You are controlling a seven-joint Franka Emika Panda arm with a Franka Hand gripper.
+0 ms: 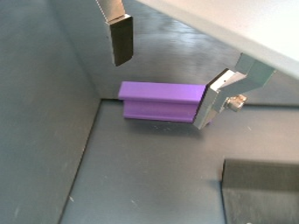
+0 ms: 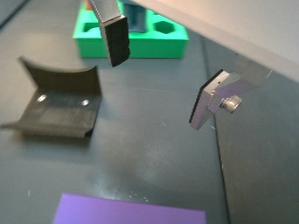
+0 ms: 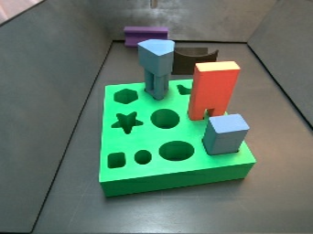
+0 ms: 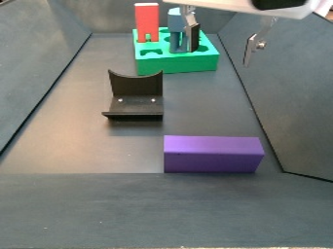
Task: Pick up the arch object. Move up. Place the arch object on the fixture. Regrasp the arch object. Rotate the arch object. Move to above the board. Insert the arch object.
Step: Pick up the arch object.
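Arch object (image 4: 212, 154) flat on floor, apart from raised, wide-open, empty tool (image 2: 160, 80).

Purple arch object (image 4: 213, 154); green board (image 3: 171, 146); seemingly black fixture (image 4: 132, 94).

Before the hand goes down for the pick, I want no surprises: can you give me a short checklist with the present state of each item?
1. Hand open: ok, its fingers stand apart with nothing between them.
2. Arch object free to grasp: ok, it lies flat on the floor, untouched.
3. Hand over the arch object: cannot tell; a wrist view shows it between the fingers, but height is unclear.
4. Fixture free: ok, nothing rests on it.
5. Board slot for the arch: cannot tell which hole fits.
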